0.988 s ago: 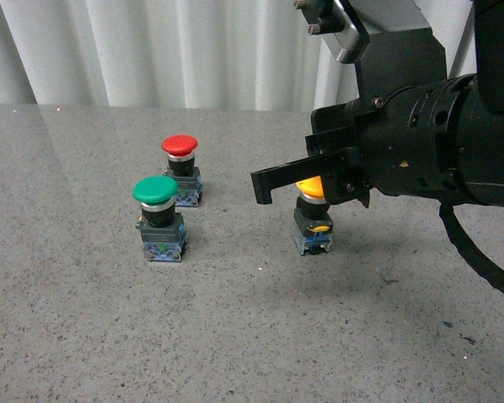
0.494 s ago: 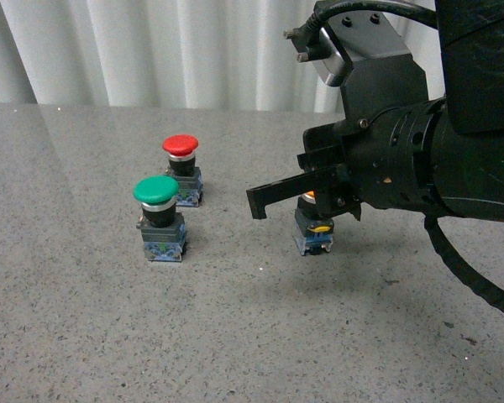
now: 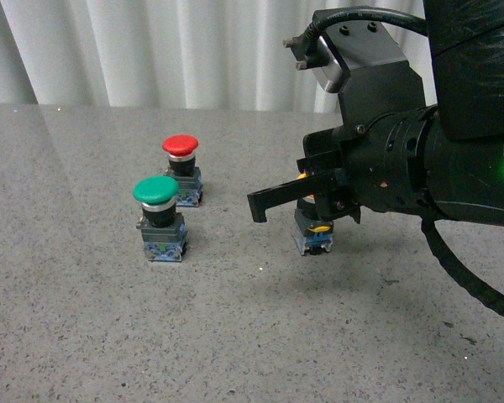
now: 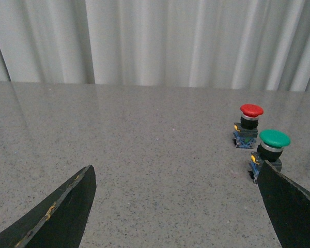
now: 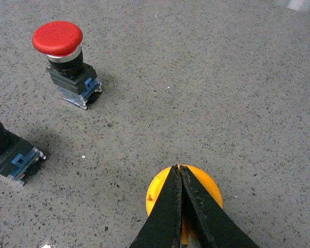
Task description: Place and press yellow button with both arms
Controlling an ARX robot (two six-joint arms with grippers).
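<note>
Lower than a second ago, the right arm (image 3: 420,168) now hides nearly all of the yellow cap in the front view, while all three buttons stand where they stood. Seen only from its own wrist camera, the left claw (image 4: 175,168) is spread wide, its two fingers far apart above the bare worktop (image 3: 84,319), holding nothing. Furthest left in the front view stands the green button (image 3: 155,191), upright, with the red button (image 3: 180,144) just behind it and slightly to the right. Well apart from that pair, further right, the yellow button (image 3: 312,231) stands upright on its blue base. Above it the right claw (image 5: 179,170) is closed — both fingers pressed together with no gap, gripping nothing — and lies across the top of the yellow cap; whether it bears down on the cap cannot be told.
</note>
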